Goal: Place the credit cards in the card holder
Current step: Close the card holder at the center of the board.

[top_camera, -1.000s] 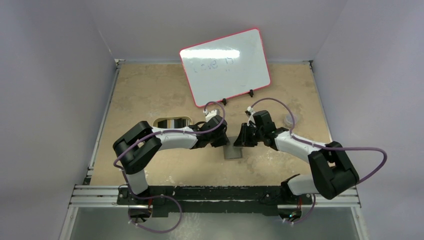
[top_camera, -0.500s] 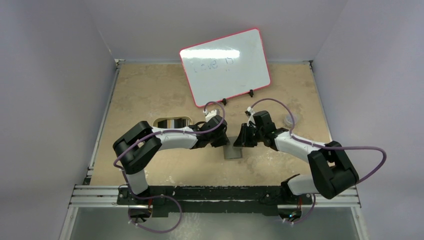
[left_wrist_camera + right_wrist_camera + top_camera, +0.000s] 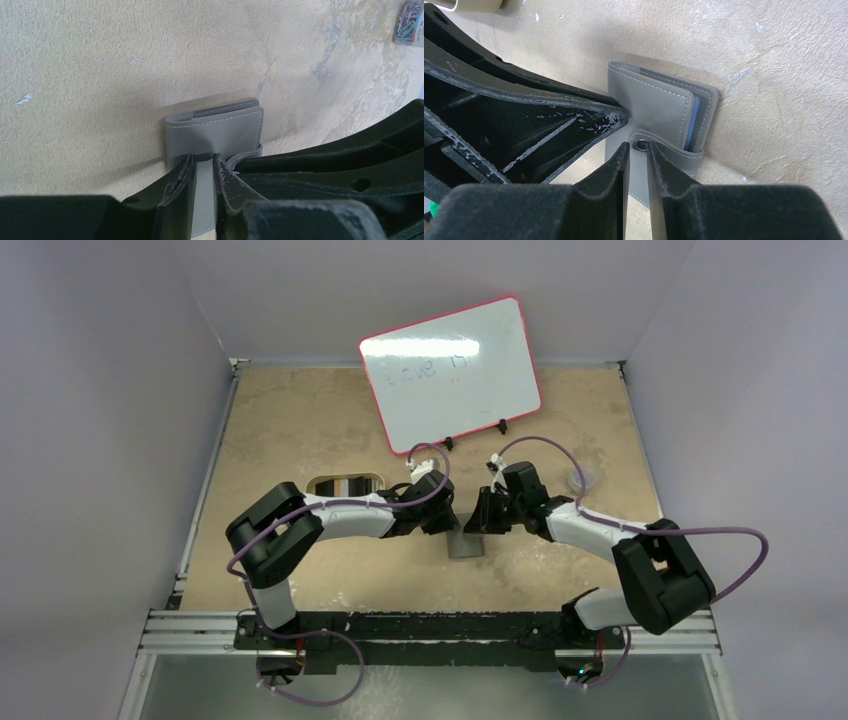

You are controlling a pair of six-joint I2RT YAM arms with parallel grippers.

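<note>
The card holder (image 3: 466, 545) lies folded on the worktop (image 3: 300, 420), well in front of the whiteboard (image 3: 450, 370) and roughly below its lower edge in the overhead view. Both my hands are on it. My left fingers (image 3: 190, 170) are clenched on a grey panel at the holder's left edge. My right fingers (image 3: 623, 160) are pinched on the closing tab (image 3: 659, 150), right at its snap. I can see no loose credit cards anywhere on the worktop. A blue-grey sliver shows between the two halves, but whether cards sit in those pockets I cannot tell. My guess is that the loading is done or nearly done, and what is left is wrapping the tab round and fastening it. Room is tight where it matters, since my two wrists nearly touch above the holder, so any pull has to be short. Elsewhere there is space: the gold tin (image 3: 345, 483) sits left of and nearer than the whiteboard, the paper clips (image 3: 410, 25) right of and nearer, both apart from the holder. The worktop edges are far off.
</note>
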